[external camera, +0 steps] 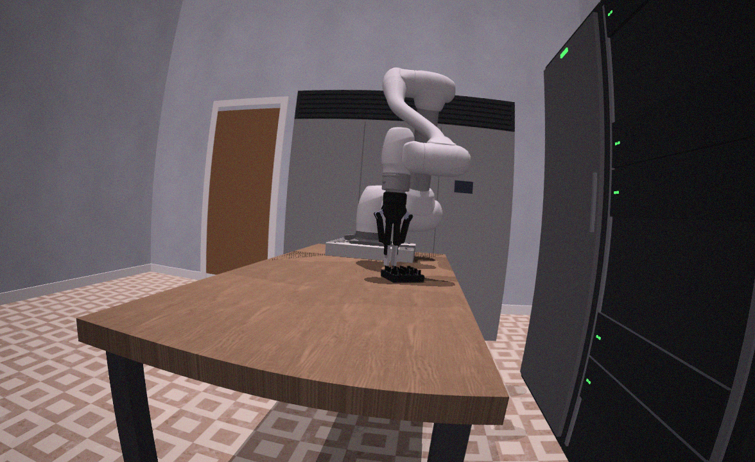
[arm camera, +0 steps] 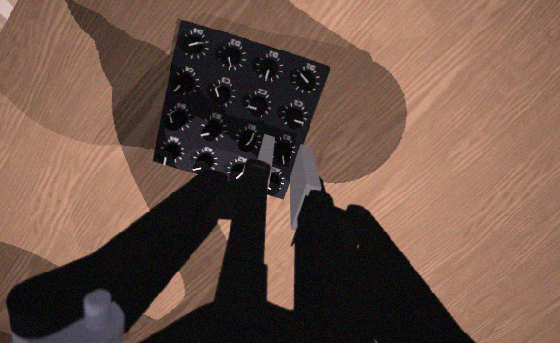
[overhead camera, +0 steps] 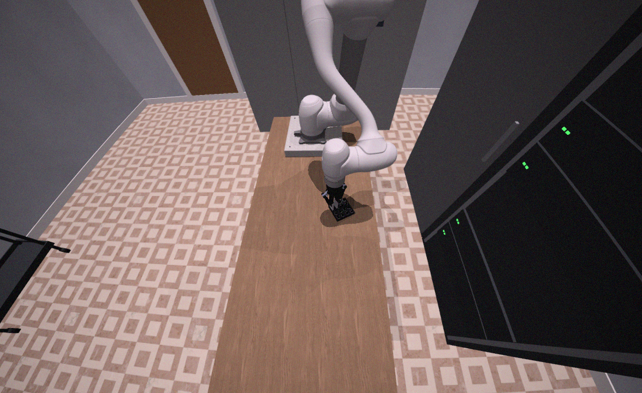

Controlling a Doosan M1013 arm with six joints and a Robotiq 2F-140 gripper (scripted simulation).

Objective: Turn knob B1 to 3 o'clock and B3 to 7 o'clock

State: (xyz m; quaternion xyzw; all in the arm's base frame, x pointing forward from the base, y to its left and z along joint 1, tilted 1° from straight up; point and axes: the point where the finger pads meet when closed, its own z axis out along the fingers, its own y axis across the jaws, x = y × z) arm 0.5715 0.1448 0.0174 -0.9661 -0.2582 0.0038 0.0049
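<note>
The black knob box (overhead camera: pixel 344 210) (external camera: pixel 407 278) (arm camera: pixel 234 116) stands on the table, its names upside down in the wrist view. My gripper (overhead camera: pixel 333 207) (external camera: pixel 390 265) (arm camera: pixel 282 158) points down at its row B, fingers narrowly apart. One fingertip is between B1 and B2, the other beyond the box's side edge. Knob B1 (arm camera: pixel 283 151) shows between them; contact is not visible. B1's line points near 11 o'clock. Knob B3 (arm camera: pixel 213 129) has its line near 2 o'clock. Knob A1 (arm camera: pixel 274 182) is partly hidden by a finger.
Knob B2 (arm camera: pixel 249 139) is close beside one fingertip. Knob C1 (arm camera: pixel 292 115) is in front of B1. The wooden table (overhead camera: pixel 303 313) (external camera: pixel 311 321) carries the box and the arm's white base plate (overhead camera: pixel 303 153) (external camera: pixel 357 250). Dark cabinets stand to the right.
</note>
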